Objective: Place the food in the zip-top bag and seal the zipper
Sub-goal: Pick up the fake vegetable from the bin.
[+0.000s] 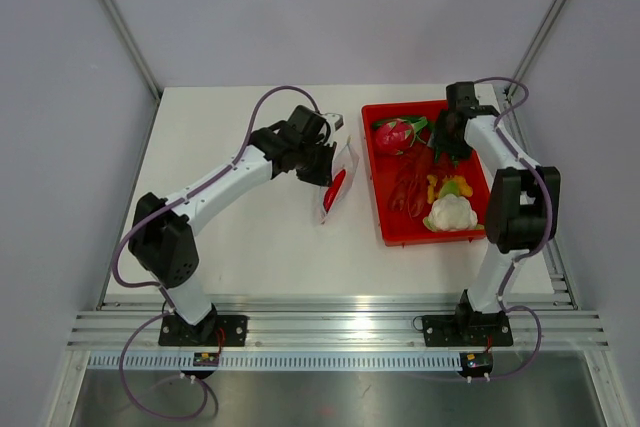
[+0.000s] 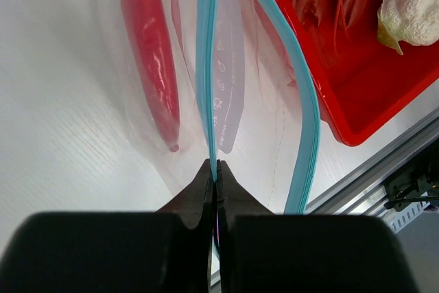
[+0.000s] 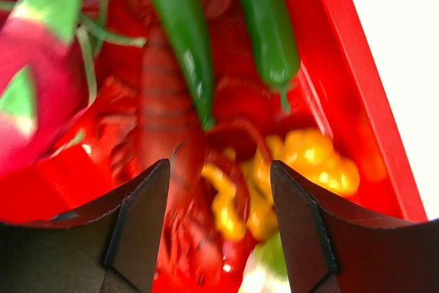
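Observation:
The clear zip-top bag lies left of the red tray, its mouth gaping. In the left wrist view the two light-blue zipper strips stand apart. A red tapered pepper with a green stem lies inside the clear plastic; it shows as a red streak in the top view. My left gripper is shut on the nearer zipper strip at the bag's edge. My right gripper is open and empty, hovering over the tray's far part, above two green peppers.
The red tray holds a pink dragon fruit, a red lobster, a yellow item and a white cauliflower. The tray's corner sits close beside the bag. Walls enclose the table.

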Motion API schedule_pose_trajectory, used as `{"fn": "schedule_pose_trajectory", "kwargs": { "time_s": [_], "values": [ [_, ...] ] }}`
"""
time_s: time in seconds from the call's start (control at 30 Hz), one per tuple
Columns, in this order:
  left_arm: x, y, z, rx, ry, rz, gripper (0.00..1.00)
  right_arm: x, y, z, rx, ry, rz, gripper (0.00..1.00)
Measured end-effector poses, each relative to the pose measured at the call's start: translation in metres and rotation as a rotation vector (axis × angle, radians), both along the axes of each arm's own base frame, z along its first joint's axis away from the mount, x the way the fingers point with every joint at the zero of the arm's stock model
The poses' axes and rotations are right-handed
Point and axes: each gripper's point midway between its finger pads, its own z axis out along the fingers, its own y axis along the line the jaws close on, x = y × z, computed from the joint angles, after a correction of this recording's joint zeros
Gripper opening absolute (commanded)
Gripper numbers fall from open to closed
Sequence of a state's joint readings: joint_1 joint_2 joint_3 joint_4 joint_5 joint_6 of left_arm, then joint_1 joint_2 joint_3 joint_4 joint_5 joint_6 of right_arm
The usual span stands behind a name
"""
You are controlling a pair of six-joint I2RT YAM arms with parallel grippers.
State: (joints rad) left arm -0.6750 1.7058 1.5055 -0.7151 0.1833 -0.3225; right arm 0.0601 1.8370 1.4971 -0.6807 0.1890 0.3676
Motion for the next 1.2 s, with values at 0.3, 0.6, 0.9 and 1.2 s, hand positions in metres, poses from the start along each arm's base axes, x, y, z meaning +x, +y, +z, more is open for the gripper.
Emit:
{"fn": "schedule_pose_trajectory", "kwargs": {
  "time_s": [0.3, 0.6, 0.9, 1.2],
  "values": [
    [-0.002, 0.002, 0.001, 0.0, -0.001, -0.001, 0.0, 0.036, -0.007, -0.024, -0.016, 0.032, 0.049, 0.65],
    [-0.008, 0.006, -0.011, 0.021, 0.023, -0.008, 0.0, 0.08, -0.009, -0.046, -0.03, 0.016, 0.067, 0.56],
    [-0.005, 0.009, -0.012, 0.038, 0.01, 0.008, 0.0, 0.085, -0.015, -0.047, -0.038, -0.018, 0.035, 0.03],
    [-0.001, 0.01, -0.008, 0.047, 0.001, 0.016, 0.0, 0.039, -0.013, 0.012, -0.009, -0.109, 0.018, 0.03]
  ]
}}
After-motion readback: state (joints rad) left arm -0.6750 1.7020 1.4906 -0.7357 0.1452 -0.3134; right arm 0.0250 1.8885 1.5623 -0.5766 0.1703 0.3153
